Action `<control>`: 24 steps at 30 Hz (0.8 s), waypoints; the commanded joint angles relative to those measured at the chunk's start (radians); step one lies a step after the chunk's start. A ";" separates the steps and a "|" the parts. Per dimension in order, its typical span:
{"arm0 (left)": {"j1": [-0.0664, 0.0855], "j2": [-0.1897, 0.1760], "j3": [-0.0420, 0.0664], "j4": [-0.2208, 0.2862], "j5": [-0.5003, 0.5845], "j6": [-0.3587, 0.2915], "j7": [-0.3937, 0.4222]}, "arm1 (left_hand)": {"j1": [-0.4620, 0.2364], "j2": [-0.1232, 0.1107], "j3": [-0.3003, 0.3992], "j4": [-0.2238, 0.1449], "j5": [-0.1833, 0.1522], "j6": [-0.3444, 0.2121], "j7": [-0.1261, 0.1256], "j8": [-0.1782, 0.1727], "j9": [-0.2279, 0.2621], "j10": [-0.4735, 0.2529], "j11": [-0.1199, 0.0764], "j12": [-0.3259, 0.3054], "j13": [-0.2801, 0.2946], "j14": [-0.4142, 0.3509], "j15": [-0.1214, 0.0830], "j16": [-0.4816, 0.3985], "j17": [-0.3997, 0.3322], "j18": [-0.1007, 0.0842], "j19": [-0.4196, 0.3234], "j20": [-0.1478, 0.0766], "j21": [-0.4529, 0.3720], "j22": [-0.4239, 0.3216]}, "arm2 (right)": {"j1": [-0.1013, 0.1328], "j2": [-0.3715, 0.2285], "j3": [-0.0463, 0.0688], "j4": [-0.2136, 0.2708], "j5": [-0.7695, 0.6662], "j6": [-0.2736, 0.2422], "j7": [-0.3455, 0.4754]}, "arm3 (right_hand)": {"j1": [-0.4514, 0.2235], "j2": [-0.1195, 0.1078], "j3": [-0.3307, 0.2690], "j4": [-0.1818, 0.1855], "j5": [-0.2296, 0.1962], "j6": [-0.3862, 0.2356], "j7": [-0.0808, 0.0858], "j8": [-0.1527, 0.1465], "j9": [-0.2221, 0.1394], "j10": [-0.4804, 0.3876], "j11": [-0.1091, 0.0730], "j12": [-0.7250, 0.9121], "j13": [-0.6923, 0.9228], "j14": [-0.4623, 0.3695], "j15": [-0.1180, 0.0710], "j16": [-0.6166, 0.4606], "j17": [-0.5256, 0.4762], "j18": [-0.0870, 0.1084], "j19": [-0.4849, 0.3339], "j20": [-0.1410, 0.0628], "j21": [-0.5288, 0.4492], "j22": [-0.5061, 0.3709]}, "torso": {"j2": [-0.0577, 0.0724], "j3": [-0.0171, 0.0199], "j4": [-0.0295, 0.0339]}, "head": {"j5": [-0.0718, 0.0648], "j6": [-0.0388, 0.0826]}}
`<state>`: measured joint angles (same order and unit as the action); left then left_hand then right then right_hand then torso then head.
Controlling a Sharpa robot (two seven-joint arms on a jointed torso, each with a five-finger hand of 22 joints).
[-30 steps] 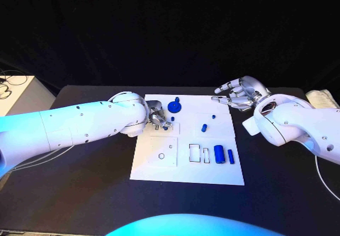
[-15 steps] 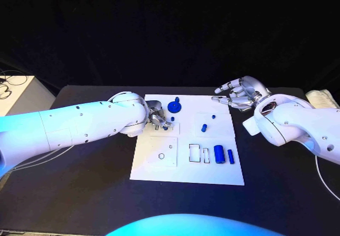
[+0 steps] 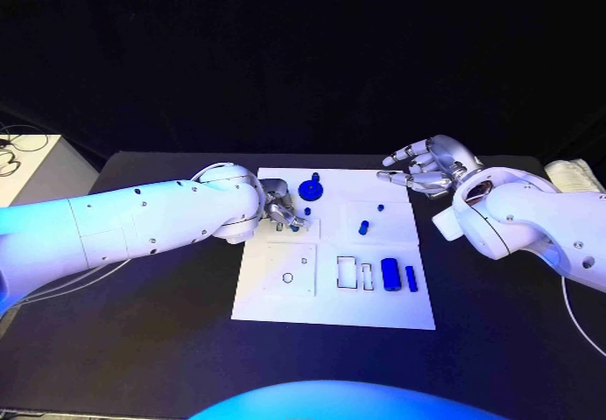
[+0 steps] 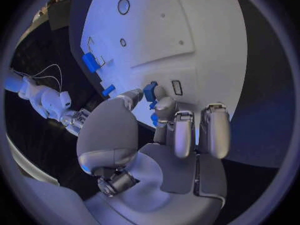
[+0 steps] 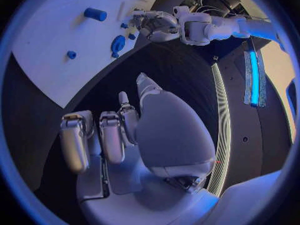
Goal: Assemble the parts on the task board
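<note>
Robot lab, black-draped backdrop, black table point(image 3: 151, 350), white task board point(image 3: 379, 311)

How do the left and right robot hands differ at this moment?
The left robot hand is over the white task board, pinching a small blue part; the right robot hand is off the board's far right corner, holding nothing, its fingers apart. Both are silver, on white arms.
</note>
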<state>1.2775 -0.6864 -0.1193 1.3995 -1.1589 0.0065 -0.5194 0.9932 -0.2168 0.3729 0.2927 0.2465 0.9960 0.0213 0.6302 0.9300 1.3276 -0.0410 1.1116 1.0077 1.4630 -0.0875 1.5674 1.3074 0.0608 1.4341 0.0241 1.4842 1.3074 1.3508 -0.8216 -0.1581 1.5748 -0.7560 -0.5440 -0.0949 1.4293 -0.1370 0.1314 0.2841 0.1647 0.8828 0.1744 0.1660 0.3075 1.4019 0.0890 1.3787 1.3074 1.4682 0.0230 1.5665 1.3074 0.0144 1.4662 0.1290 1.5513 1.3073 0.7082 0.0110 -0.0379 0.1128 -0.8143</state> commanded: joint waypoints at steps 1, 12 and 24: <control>-0.007 0.001 -0.005 0.005 0.003 0.032 0.001 | -0.006 0.013 -0.021 0.000 -0.042 0.004 -0.001 -0.001 0.002 0.003 -0.003 0.004 0.001 0.108 -0.006 0.003 0.263 -0.018 0.007 0.000 0.002 0.082 | -0.001 0.000 0.000 0.000 -0.005 0.014 0.009 | -0.011 0.001 0.005 0.000 0.003 -0.007 -0.001 0.004 -0.002 -0.007 0.000 -0.004 0.072 0.103 -0.007 0.004 0.263 -0.007 0.090 -0.009 -0.007 0.246 | 0.000 0.0004 0.0002 | 0.000 0.001; -0.007 -0.001 -0.005 0.008 0.003 0.032 0.001 | -0.015 0.020 -0.038 0.001 -0.061 0.005 -0.002 0.000 0.003 0.005 -0.003 0.008 0.005 0.108 -0.007 0.003 0.263 -0.018 0.009 0.000 0.003 0.085 | -0.001 0.000 0.000 -0.003 -0.005 0.014 0.008 | -0.015 0.001 0.005 0.001 0.003 -0.008 -0.001 0.006 -0.002 -0.007 0.000 -0.004 0.071 0.103 -0.007 0.004 0.263 -0.007 0.089 -0.009 -0.007 0.245 | 0.001 0.0006 -0.0004 | 0.001 0.001; -0.007 -0.010 -0.005 0.015 -0.005 0.023 0.000 | -0.014 0.024 -0.040 0.001 -0.062 0.007 -0.003 0.001 0.004 0.007 -0.004 0.010 0.007 0.108 -0.007 0.003 0.263 -0.019 0.012 0.000 0.004 0.089 | -0.001 0.001 0.000 -0.006 -0.005 0.015 0.008 | -0.015 0.001 0.005 0.001 0.003 -0.008 -0.001 0.006 -0.002 -0.007 0.000 -0.004 0.071 0.103 -0.007 0.004 0.263 -0.007 0.089 -0.009 -0.007 0.245 | 0.000 0.0000 0.0001 | 0.001 0.003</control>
<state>1.2768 -0.6957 -0.1196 1.4111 -1.1628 0.0054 -0.5195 0.9791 -0.2027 0.3380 0.2953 0.1892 0.9959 0.0212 0.6302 0.9326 1.3316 -0.0448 1.1180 1.0135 1.4631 -0.0875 1.5674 1.3074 0.0608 1.4384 0.0268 1.4842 1.3073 1.3505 -0.8214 -0.1581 1.5687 -0.7560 -0.5432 -0.0948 1.4198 -0.1355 0.1314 0.2841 0.1647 0.8828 0.1744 0.1660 0.3066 1.4019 0.0890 1.3787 1.3073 1.4682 0.0230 1.5665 1.3074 0.0144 1.4662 0.1290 1.5474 1.3080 0.7085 0.0114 -0.0384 0.1145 -0.8132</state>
